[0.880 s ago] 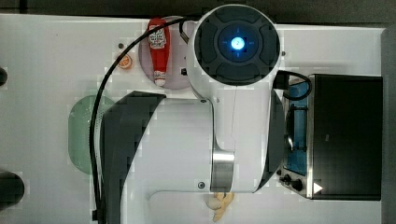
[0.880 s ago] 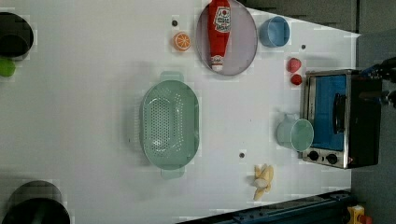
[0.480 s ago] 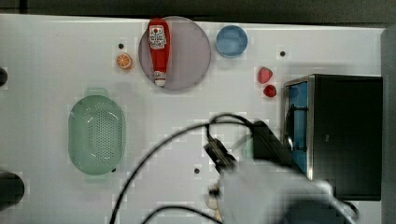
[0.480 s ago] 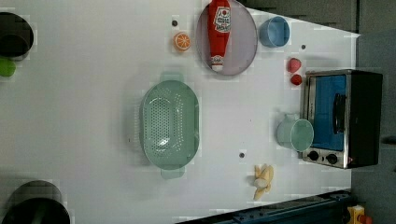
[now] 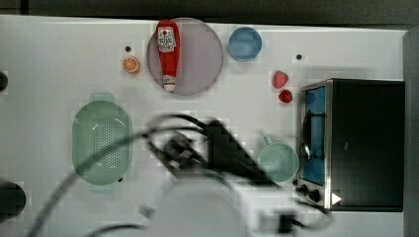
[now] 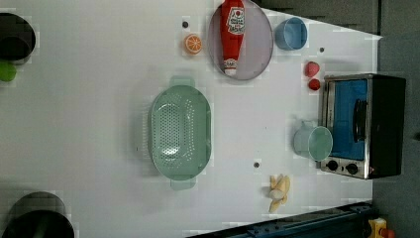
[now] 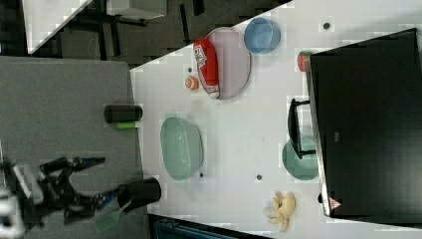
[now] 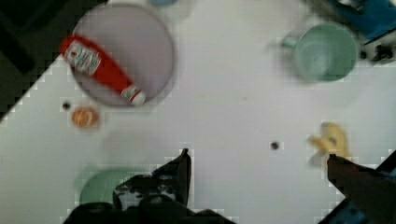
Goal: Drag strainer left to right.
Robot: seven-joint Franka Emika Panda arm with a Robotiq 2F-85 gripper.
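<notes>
Spreading wide, the gripper (image 8: 257,158) has swung over the table; strainer (image 6: 180,132) unmoved.

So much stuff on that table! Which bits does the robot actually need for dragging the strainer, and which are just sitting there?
Needed for the job:
- strainer, the big pale green one full of holes
- end effector, open, holding nothing

Just lying about:
- ketchup bottle on the plate
- blue bowl
- green cup
- toaster oven
- orange slice
- bananas
- strawberries
</notes>
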